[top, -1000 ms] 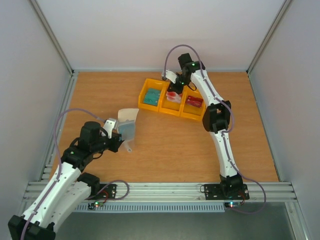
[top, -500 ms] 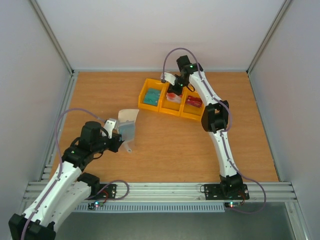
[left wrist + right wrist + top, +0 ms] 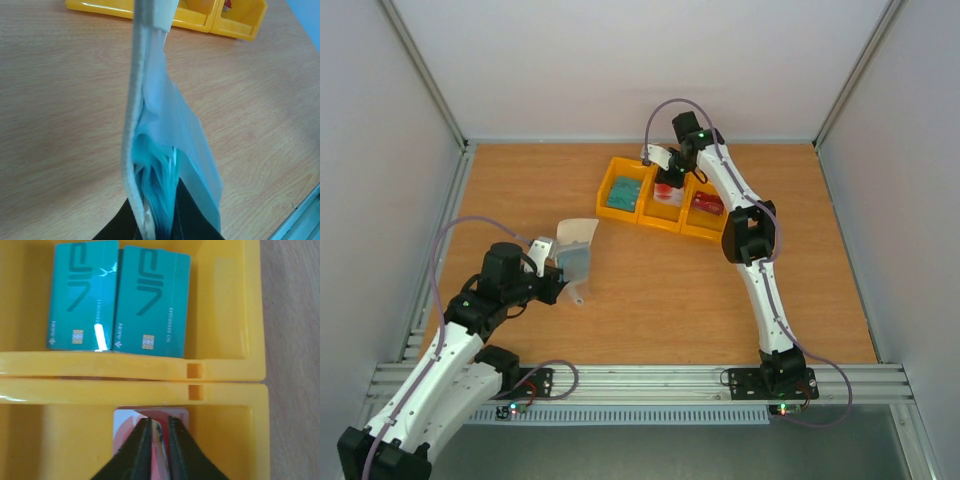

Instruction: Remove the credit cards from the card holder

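My left gripper [image 3: 553,272] is shut on the lower end of the cream-beige card holder [image 3: 576,247] and holds it upright and open above the table. In the left wrist view [image 3: 157,222] the holder [image 3: 145,90] shows translucent blue pockets with teal edges inside. My right gripper [image 3: 668,186] is down in the tray's middle compartment, its jaws [image 3: 159,427] nearly closed on a pinkish red-and-white card [image 3: 160,440] held edge-on. Another red-and-white card [image 3: 124,421] lies under it. Two teal cards [image 3: 117,297] lie in the left compartment [image 3: 622,195]. A dark red card [image 3: 709,204] lies in the right one.
The yellow three-compartment tray [image 3: 658,225] stands at the back centre of the wooden table; its dividing walls [image 3: 125,372] rise just beyond my right fingers. Metal rails run along the table's left and near edges.
My right gripper has moved down and nearer into the tray's middle compartment with the card. The left arm and the holder have not moved.
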{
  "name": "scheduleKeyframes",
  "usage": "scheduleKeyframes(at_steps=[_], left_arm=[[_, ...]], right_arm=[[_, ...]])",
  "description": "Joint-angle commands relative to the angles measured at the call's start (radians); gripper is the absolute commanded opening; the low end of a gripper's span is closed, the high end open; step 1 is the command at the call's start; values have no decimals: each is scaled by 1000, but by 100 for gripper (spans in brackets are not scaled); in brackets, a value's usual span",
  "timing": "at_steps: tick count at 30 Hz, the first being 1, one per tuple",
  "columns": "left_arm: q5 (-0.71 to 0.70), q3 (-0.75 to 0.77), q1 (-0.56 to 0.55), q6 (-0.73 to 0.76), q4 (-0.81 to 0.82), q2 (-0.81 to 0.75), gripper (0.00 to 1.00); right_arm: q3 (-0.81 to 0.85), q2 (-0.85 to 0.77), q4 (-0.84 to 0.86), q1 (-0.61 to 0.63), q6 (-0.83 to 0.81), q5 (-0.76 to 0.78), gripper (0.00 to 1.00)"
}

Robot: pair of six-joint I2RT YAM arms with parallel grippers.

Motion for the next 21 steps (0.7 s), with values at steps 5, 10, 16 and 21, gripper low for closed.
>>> scheduleKeyframes(at_steps=[5, 10, 16, 21], left_arm=[[5, -8, 6, 6, 47, -5, 0], [9, -10, 7, 6, 51, -5, 0], [34, -9, 8, -2, 62, -17, 0], [105, -14, 8, -28, 104, -51, 0]], right_arm=[[-4, 22, 136, 1, -12, 105, 30], [-6, -18, 177, 22, -1, 144, 40], [-11, -106, 213, 46, 76, 175, 46], [-44, -252, 129, 67, 204, 127, 49]])
